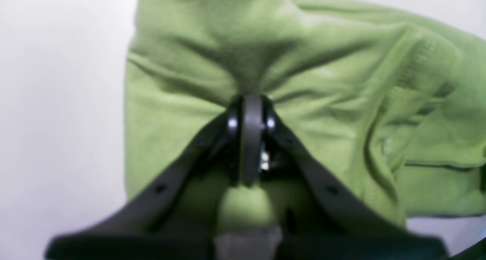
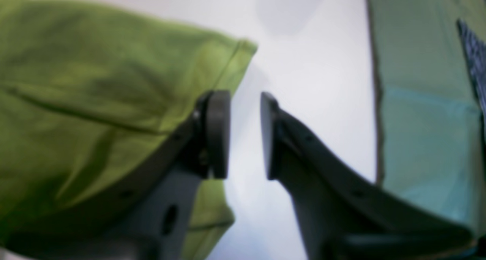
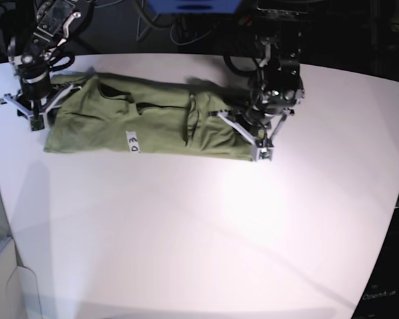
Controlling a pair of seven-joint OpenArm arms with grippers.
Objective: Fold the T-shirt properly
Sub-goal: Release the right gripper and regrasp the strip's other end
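The green T-shirt lies as a long folded band across the back of the white table, with a small white tag on its front edge. My left gripper is at the band's right end. In the left wrist view it is shut on a pinch of the T-shirt, and creases radiate from the pads. My right gripper is at the band's left end. In the right wrist view it stands open with bare table between its pads, and the T-shirt's hemmed corner lies against its left finger.
The table's left edge runs close to my right gripper; beyond it the right wrist view shows a pale teal surface. Cables and dark equipment crowd the space behind the table.
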